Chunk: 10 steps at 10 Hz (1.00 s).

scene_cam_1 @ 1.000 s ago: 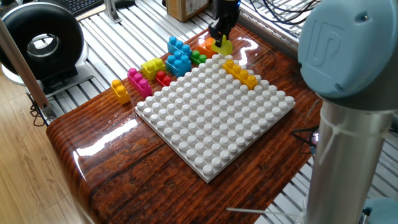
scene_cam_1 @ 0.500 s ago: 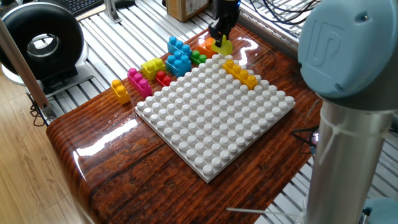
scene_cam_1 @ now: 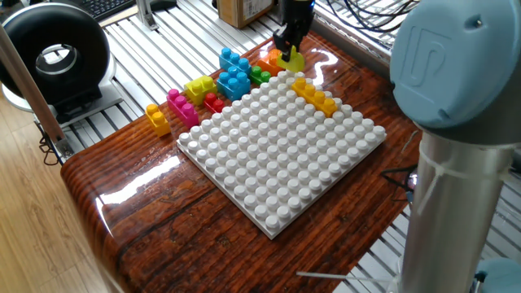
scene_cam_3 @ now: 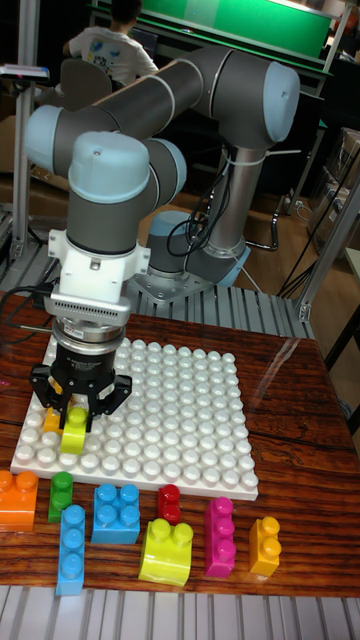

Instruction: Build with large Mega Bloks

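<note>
You see both views evenly bright under overhead light. White glare streaks the glossy dark wooden tabletop (scene_cam_1: 122, 195) near its left corner and far edge. The big grey-blue arm joint (scene_cam_1: 456, 73) nearest the camera looks soft. Shadows are faint.

A glossy dark wood tabletop (scene_cam_3: 290, 420) carries a white studded baseplate (scene_cam_3: 160, 420) in its middle. Along one edge lie loose bricks: orange (scene_cam_3: 18, 497), green (scene_cam_3: 61, 495), blue (scene_cam_3: 117, 513), red (scene_cam_3: 169, 503), lime yellow (scene_cam_3: 166, 551), pink (scene_cam_3: 219, 536), yellow-orange (scene_cam_3: 264, 545).

Glossy wooden table (scene_cam_1: 163, 203), matt, probably plastic baseplate (scene_cam_1: 285, 163), smooth plastic Mega Bloks (scene_cam_3: 165, 550).
</note>
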Available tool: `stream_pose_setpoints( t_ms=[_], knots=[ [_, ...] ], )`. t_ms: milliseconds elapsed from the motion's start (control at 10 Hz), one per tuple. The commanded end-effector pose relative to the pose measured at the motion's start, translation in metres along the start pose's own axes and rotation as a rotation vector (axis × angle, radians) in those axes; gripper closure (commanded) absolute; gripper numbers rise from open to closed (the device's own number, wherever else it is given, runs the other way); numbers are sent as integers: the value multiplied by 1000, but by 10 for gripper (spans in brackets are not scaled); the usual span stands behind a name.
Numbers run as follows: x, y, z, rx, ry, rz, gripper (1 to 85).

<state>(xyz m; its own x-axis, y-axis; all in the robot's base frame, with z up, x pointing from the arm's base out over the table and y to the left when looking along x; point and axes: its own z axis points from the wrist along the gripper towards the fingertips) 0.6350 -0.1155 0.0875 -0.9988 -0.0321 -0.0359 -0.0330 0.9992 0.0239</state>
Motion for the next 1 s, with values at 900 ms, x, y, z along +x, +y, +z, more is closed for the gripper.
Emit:
stream_pose_setpoints(
  t_ms=[900],
  knots=[
    [-11,-2,24,-15,-26,0,847]
  ],
)
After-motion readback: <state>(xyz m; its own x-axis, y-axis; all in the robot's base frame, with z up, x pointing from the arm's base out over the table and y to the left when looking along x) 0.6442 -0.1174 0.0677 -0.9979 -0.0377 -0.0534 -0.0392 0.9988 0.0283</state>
